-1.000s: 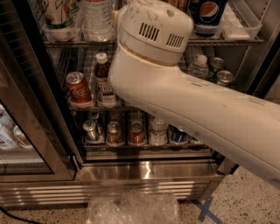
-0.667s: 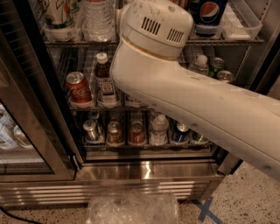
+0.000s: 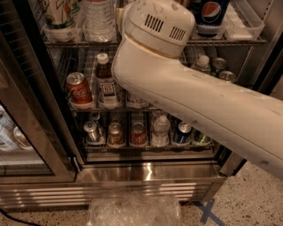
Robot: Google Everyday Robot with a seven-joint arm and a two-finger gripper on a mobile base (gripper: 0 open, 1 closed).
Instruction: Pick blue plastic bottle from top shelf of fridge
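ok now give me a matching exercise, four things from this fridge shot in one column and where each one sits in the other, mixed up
1. red cola can
2. plastic bottle of brown drink
3. Pepsi-logo container
4. blue tape cross

A. on the floor by the fridge base
B. left end of the middle visible shelf
C. highest visible shelf, right of the arm
D. directly right of the red can

Pairs: 1-B, 2-D, 3-C, 4-A.
The gripper is not in view; the arm's end covers the highest visible shelf.

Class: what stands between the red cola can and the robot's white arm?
In the camera view, a white-capped clear plastic bottle of brown drink stands there. The hand is out of view; only the white arm shows.
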